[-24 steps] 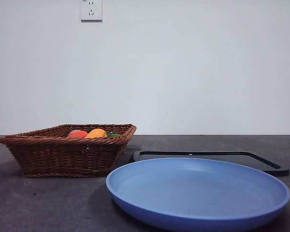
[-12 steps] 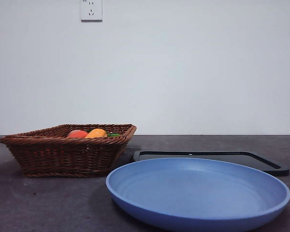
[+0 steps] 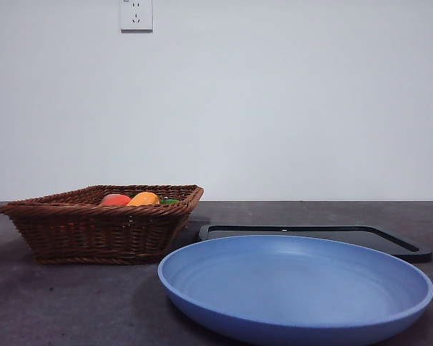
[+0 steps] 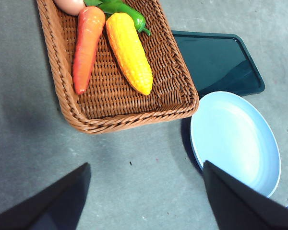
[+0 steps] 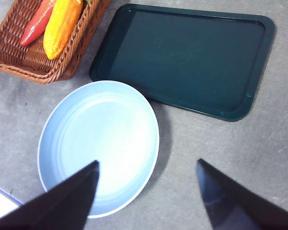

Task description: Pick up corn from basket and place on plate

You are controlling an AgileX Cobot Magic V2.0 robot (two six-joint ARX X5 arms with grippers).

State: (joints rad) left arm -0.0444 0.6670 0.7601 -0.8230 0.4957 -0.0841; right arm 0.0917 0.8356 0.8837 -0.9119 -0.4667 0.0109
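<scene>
A flat black rectangular tray [image 5: 182, 60] with a raised rim lies on the grey speckled surface [image 4: 134, 191], nothing on it. A long orange-red carrot [image 4: 86, 45] lies lengthwise beside a glossy green pepper [image 4: 122, 8], which touches a pale pinkish rounded item [image 4: 69, 5] cut off by the frame edge. A white wall socket [image 3: 136, 14] sits high on the white wall [image 3: 274, 108].

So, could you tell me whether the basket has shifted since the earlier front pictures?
No. The basket sits where it did, its right rim corner just left of the black tray.
</scene>
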